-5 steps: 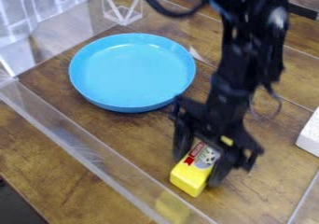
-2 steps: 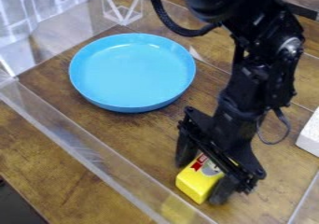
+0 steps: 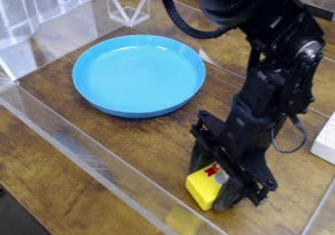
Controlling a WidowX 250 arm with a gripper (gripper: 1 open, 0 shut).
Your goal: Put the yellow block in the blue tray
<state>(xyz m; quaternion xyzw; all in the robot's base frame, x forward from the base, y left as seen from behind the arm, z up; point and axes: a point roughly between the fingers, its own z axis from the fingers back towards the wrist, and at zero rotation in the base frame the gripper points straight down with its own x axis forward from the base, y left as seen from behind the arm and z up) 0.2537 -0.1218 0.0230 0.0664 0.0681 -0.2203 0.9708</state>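
Gripper (image 3: 225,183) pointing down, clenched on the yellow block (image 3: 203,189), blue tray (image 3: 137,74) well apart

The scene is evenly lit and quite bright, with soft daylight-like light. The blue tray (image 3: 139,74) shows a pale sheen on its inner surface and throws a thin shadow at about 6 o'clock. The dark arm gives a soft shadow on the wooden bench (image 3: 78,156). White glare lies on the transparent wall near 9 o'clock. The whole picture is low in resolution and slightly blurred.
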